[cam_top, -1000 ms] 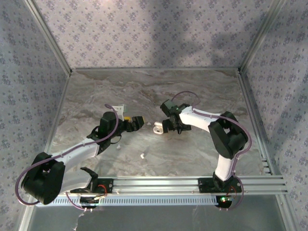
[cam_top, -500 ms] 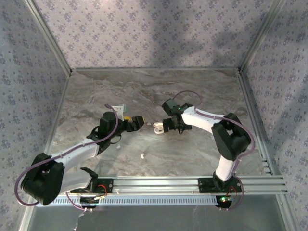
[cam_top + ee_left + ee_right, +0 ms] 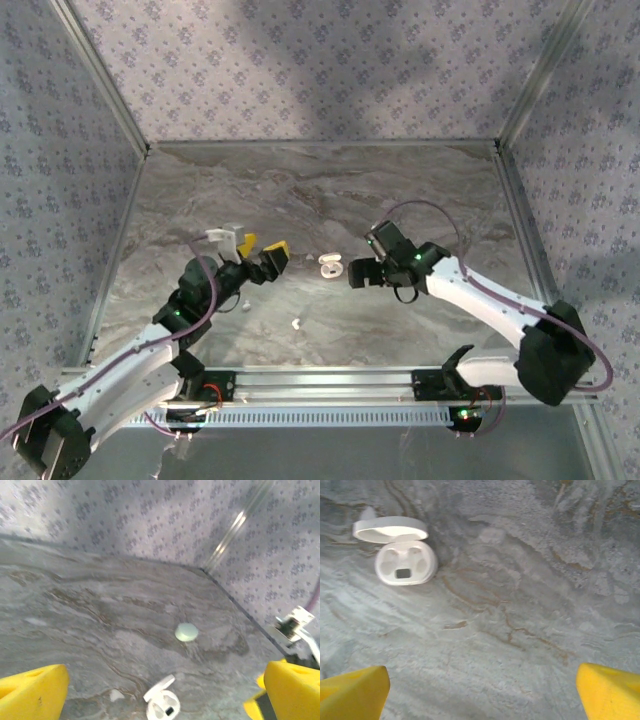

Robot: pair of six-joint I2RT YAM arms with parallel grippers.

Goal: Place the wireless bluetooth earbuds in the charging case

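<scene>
While your left gripper and right gripper flank the open charging case, jaws wide open & empty, the earbuds lie loose to the case's near left, one approx. btw the arms, the other nearer your left gripper.

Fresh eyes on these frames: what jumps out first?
The white charging case sits open on the marbled tabletop, lid up and both wells empty. It lies between the left gripper and the right gripper, both open and holding nothing. A tiny whitish earbud lies loose nearer the arm bases, and the left wrist view catches a pale green oval pebble beyond the case.
</scene>
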